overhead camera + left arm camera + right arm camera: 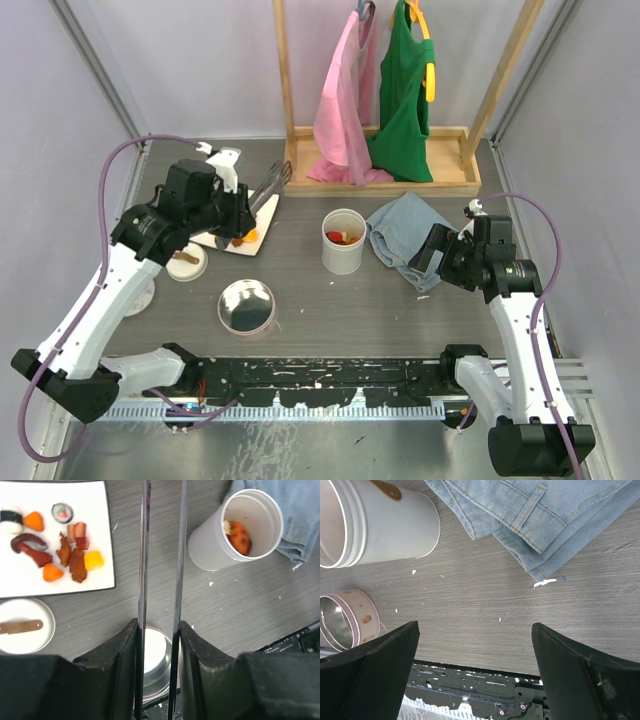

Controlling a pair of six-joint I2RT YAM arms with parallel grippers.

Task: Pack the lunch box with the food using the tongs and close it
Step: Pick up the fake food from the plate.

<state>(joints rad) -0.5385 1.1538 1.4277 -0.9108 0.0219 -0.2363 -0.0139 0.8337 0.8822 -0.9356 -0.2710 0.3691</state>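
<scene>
The tongs (pixel 144 555) are clamped in the left gripper (pixel 157 625), whose jaws squeeze the two arms partway together with a narrow gap left between them. Nothing sits between the arms along the visible length. The tips run out of the wrist view, so I cannot tell whether they pinch anything. The grip looks low on the arms, probably so that the gripper's squeeze works the tips. The arms run between the plate (pixel 100 535), where most of the food (pixel 70 555) lies, and the lunch box (pixel 210 545), open and upright, with some food inside. The round metal-lined container (pixel 247 305) lies nearer the arm bases. The right gripper (pixel 475 626) hovers wide apart, empty, beside the denim cloth (pixel 545 520), probably waiting to close the box.
</scene>
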